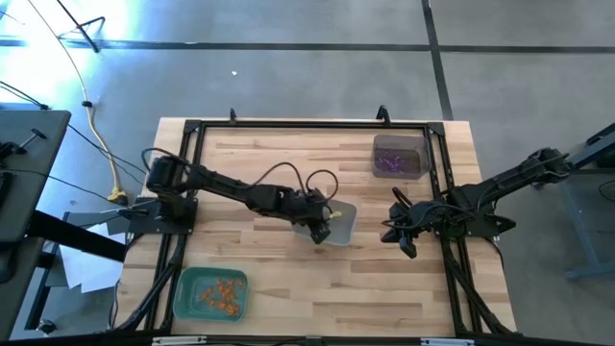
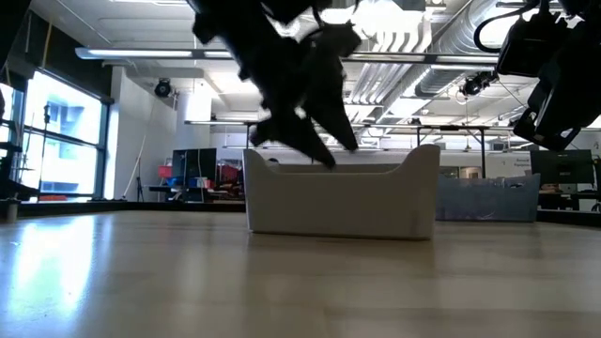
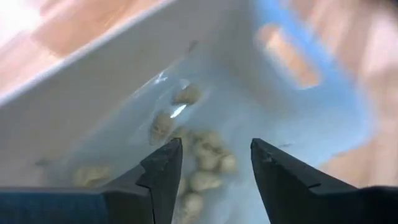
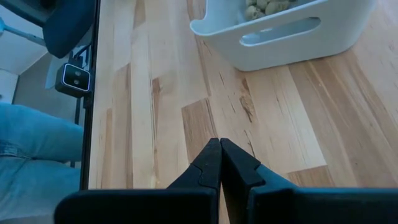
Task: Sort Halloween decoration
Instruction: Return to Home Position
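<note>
Pale trinkets [image 3: 163, 124] lie heaped in the white bin [image 1: 348, 213] right under the left gripper [image 1: 320, 231], whose fingers stand spread apart with nothing between them. Right gripper [image 4: 220, 146] hangs near that bin, not touching, over bare table [image 4: 155, 93], its fingers pressed together and empty. Orange trinkets [image 1: 223, 293] lie in a green bin [image 1: 187, 279] far from the left gripper, near its arm's base. Purple trinkets [image 1: 389, 163] lie in a grey bin [image 1: 399, 142] out beyond the right gripper.
</note>
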Available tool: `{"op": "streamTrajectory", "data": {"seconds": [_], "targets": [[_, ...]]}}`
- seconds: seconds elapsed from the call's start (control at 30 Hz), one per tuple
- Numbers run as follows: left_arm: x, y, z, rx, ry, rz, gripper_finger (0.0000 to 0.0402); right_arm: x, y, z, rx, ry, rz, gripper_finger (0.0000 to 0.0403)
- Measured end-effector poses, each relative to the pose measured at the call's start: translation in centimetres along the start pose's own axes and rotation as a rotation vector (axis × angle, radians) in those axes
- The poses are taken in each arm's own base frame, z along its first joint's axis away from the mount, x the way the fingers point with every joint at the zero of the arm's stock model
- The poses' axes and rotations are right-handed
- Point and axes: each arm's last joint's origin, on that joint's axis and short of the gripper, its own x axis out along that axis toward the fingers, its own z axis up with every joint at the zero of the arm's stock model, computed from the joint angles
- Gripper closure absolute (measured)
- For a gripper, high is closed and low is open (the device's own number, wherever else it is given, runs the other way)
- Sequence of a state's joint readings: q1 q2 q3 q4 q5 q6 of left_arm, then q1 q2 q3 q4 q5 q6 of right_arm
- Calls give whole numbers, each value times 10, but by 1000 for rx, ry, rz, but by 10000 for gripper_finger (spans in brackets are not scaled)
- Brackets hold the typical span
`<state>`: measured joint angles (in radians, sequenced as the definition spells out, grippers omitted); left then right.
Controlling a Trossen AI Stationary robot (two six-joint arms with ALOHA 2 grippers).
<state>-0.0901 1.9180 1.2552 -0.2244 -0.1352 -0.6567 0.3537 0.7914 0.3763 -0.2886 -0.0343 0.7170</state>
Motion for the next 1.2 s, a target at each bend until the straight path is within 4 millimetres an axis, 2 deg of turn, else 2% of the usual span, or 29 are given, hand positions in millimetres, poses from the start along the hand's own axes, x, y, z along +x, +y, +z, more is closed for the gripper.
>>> {"op": "streamTrajectory", "data": {"seconds": [0.13,0.3,0.5,0.67,0.93,1.1,1.2], "targets": [[-32,-9,10,6,-69,-17,221,0,0,0,0,0,0,402],[-96,-17,20,8,-205,10,220,0,0,0,0,0,0,402],[-178,-24,15,-7,-351,-2,220,0,0,0,0,0,0,402],[-225,-26,1,22,-388,-51,220,0,0,0,0,0,0,402],[-274,-26,-25,255,-297,-240,220,0,0,0,0,0,0,402],[-288,-32,-41,539,-289,-316,220,0,0,0,0,0,0,402],[-290,-36,-46,624,-301,-325,220,0,0,0,0,0,0,402]]}}
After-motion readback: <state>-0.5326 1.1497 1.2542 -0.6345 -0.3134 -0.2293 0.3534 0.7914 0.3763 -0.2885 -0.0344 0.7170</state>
